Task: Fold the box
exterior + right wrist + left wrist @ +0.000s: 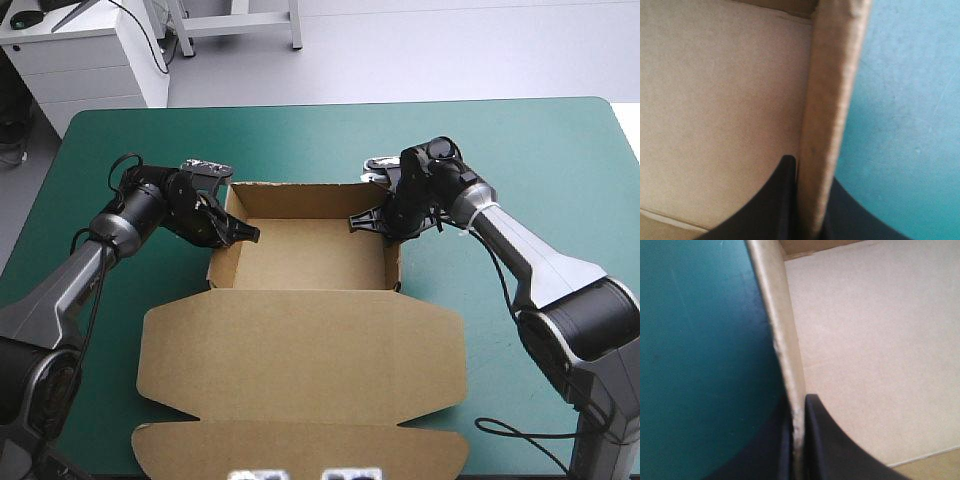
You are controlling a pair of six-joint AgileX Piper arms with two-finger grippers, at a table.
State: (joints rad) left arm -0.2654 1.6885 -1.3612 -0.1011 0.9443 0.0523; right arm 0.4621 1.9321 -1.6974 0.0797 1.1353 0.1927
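While the brown box (310, 262) stands near the middle of the teal-green cover (520, 150), its walls are raised at the far part and its lid (300, 350) lies flat on the near side. The left gripper (238, 232) pinches the left wall (782, 340) of the box, one black finger (835, 450) inside and the other outside, almost pressed together on the board. The right gripper (383, 224) pinches the right wall (832, 90) in the same way, one finger on each side
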